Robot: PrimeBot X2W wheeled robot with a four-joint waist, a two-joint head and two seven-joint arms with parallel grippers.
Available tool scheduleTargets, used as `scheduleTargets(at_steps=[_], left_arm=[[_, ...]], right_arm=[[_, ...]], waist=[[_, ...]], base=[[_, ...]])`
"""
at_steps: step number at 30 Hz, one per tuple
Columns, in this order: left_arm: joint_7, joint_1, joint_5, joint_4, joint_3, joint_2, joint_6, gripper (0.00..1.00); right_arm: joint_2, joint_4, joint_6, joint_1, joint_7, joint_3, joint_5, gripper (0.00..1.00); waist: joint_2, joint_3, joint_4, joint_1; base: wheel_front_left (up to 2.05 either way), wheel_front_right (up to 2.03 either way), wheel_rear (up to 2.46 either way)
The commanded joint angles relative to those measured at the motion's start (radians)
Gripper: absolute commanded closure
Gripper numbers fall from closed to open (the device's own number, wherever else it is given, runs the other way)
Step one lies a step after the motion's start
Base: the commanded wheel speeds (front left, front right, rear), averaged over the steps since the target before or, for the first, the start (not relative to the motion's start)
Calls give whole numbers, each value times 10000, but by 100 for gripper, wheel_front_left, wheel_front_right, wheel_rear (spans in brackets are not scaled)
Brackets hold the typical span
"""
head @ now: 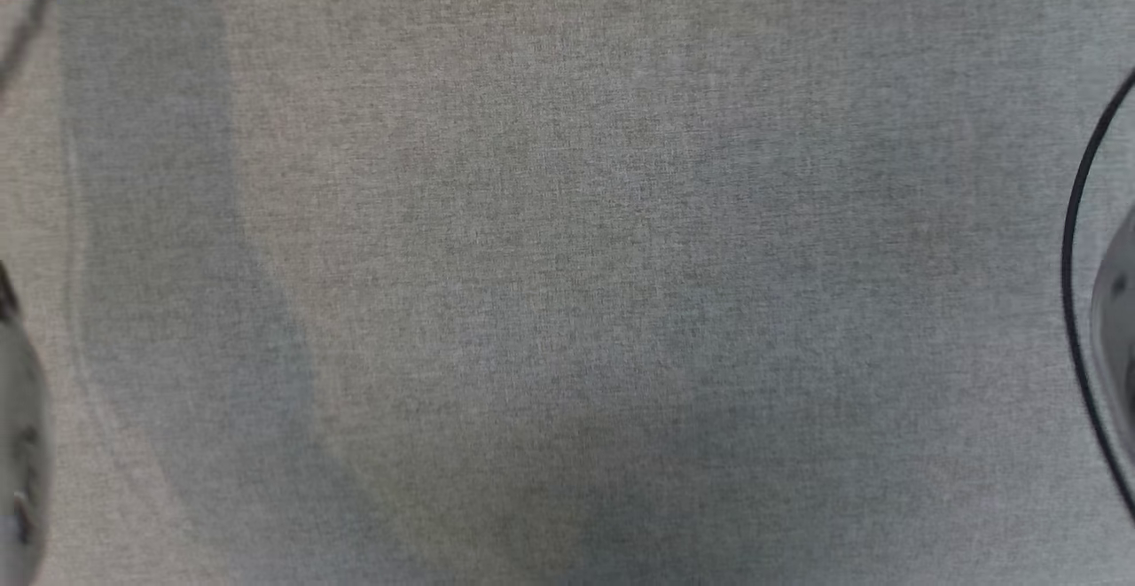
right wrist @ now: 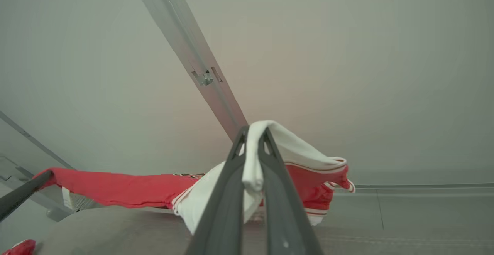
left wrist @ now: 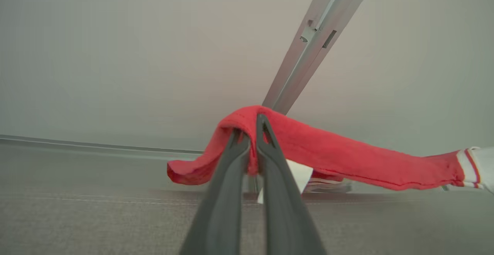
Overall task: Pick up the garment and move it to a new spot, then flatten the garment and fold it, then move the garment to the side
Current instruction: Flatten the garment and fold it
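Observation:
The garment [left wrist: 332, 151] is red with white, red-striped trim. It hangs stretched between my two grippers above the grey cloth surface [left wrist: 96, 224]. My left gripper [left wrist: 251, 129] is shut on a red fold of it, and the cloth drapes over both fingertips. In the right wrist view my right gripper [right wrist: 252, 137] is shut on a white part of the garment [right wrist: 115, 189], which runs left as a red band to a dark finger [right wrist: 21, 195] of the other arm. The grey cloth surface [head: 567, 267] lies below the head camera.
A pale wall with a slanting metal rail [left wrist: 308, 50] stands behind the surface; the rail [right wrist: 200, 73] also crosses the right wrist view. Blurred pale forearm parts sit at the head view's left edge [head: 18, 444] and right edge [head: 1119, 320], with a black cable [head: 1073, 240].

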Motion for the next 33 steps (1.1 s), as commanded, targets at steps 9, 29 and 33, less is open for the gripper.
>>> scheduleTargets(at_steps=[9, 29, 33], left_arm=[[-121, 5544, -1708, -2553, -801, 528, -123, 100], [-530, 17039, -1799, -8922, -1729, 968, 2206, 100], [-173, 16965, -1872, -9495, -1871, 1060, 2292, 100]], right_arm=[[-956, -3708, 4, 6953, -636, -386, 2441, 100], [58, -6547, 3, 17654, -806, -1483, 1287, 100], [-175, -6498, 4, 17002, -929, -1324, 1083, 100]], waist=[[0, -2916, -410, -4], [0, -5865, -902, -4], [0, -5465, -838, -4]], base=[[0, 0, 0], [0, 0, 0], [0, 0, 0]])
